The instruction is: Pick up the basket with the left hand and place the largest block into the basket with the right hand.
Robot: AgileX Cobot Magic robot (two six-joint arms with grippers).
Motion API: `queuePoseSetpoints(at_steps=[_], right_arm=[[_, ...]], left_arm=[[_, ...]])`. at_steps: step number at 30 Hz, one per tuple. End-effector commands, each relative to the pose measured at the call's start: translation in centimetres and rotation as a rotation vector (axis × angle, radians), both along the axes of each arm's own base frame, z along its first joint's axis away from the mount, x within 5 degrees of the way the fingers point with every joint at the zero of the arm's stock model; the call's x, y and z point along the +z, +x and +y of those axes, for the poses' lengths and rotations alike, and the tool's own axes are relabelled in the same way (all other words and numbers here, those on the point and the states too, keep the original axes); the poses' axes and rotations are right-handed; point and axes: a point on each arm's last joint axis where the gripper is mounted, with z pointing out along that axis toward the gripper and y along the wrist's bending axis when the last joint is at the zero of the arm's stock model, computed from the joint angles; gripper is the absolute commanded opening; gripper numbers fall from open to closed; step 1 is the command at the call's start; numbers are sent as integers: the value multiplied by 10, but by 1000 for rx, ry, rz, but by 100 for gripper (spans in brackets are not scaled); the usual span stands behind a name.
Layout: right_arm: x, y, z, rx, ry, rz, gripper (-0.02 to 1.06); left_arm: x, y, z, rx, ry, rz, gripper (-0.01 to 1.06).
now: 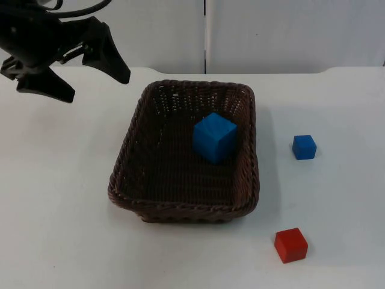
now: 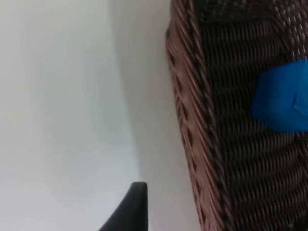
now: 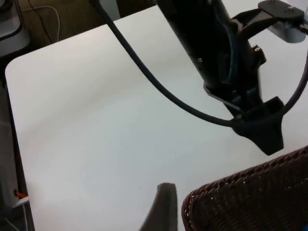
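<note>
Sitting on the white table in the top view, the brown wicker basket holds the big blue block, which rests toward its far right part, near the right wall. A small blue block lies on the table right of the basket, apart from it, and a red block lies nearer the camera, off the basket's near right corner. The left gripper hangs above the table to the far left of the basket, its two fingers spread wide and holding nothing.

In the left wrist view, the basket's woven rim runs beside bare table, with the big blue block inside. One black fingertip stands over the table, clear of the rim.

In the right wrist view, the left gripper hovers over the table just beyond the basket's rim, not touching it. One fingertip of the right gripper shows beside that rim; whether that gripper is parted or closed I cannot tell.
</note>
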Motion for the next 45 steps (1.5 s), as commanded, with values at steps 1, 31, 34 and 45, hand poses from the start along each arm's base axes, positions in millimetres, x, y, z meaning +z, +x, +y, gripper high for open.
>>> queuePoseSetpoints(at_steps=[1, 31, 34, 45], right_arm=[[8, -7, -5, 12, 4, -19, 72], [-42, -90, -95, -125, 85, -62, 72], [-42, -103, -108, -131, 105, -67, 72], [-33, -141, -144, -134, 193, -134, 72]], left_arm=[[9, -8, -1, -31, -3, 21, 105], [71, -143, 13, 73, 70, -275, 105], [87, -163, 14, 75, 66, -351, 105], [134, -217, 13, 58, 26, -553, 105]])
